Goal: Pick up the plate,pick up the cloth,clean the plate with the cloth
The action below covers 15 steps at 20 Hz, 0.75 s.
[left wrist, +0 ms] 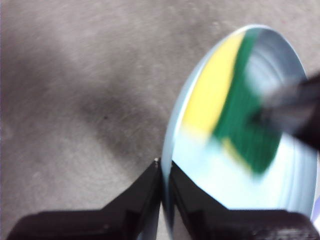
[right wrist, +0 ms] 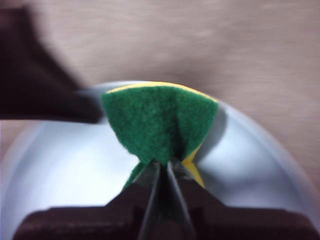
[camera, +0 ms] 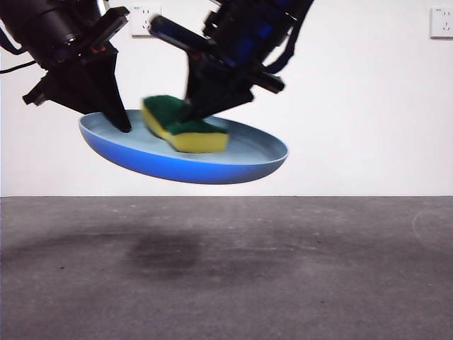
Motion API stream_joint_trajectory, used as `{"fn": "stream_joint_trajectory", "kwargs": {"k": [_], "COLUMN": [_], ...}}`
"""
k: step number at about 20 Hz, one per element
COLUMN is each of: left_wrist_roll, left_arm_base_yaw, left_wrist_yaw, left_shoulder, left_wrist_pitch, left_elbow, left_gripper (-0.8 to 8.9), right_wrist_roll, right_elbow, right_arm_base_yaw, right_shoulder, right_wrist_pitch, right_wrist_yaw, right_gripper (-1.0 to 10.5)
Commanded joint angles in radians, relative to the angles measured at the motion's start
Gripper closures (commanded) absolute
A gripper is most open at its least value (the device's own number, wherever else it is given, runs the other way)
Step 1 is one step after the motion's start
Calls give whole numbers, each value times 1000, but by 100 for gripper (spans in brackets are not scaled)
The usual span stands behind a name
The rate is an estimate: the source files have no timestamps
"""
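Observation:
The light-blue plate [camera: 244, 152] hangs tilted in the air above the grey table. My left gripper [camera: 122, 122] is shut on its left rim; in the left wrist view [left wrist: 164, 170] the rim sits between the jaws. The cloth, a yellow sponge with a green scouring layer [camera: 185, 126], lies on the plate's inner face. My right gripper [camera: 195, 110] comes from above and is shut on the sponge, pinching its green layer [right wrist: 160, 125] in the right wrist view. The plate [right wrist: 65, 170] lies under it, and the sponge [left wrist: 240, 120] also shows blurred in the left wrist view.
The grey table [camera: 226, 276] lies below, with the plate's shadow [camera: 166, 251] on it. A white wall with two sockets [camera: 145, 20] stands behind.

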Motion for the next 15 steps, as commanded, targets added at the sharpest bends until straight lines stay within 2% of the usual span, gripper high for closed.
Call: {"fn": "stream_joint_trajectory", "kwargs": {"k": [1, 3, 7, 8, 10, 13, 15], "left_wrist_roll": [8, 7, 8, 8, 8, 9, 9], "left_arm_base_yaw": [-15, -15, -12, -12, -12, -12, -12], "left_wrist_yaw": [60, 59, 56, 56, 56, 56, 58], "left_shoulder": [-3, -3, -3, -3, -3, -3, -3], "left_wrist_pitch": [48, 64, 65, 65, 62, 51, 41], "left_elbow": [1, 1, 1, 1, 1, 1, 1], "left_gripper": [822, 821, 821, 821, 822, 821, 822], "right_wrist_roll": [18, 17, -18, -28, -51, -61, -61], "right_elbow": [-8, -8, -8, -8, -8, -8, -8], "right_arm_base_yaw": [45, 69, 91, 90, 88, 69, 52], "right_shoulder": [18, 18, 18, 18, 18, 18, 18], "right_wrist_pitch": [-16, -65, -263, -311, -391, -425, -381], "right_wrist_yaw": [-58, -116, -101, -73, 63, 330, 435], "right_gripper": [958, 958, 958, 958, 958, 958, 958]}}
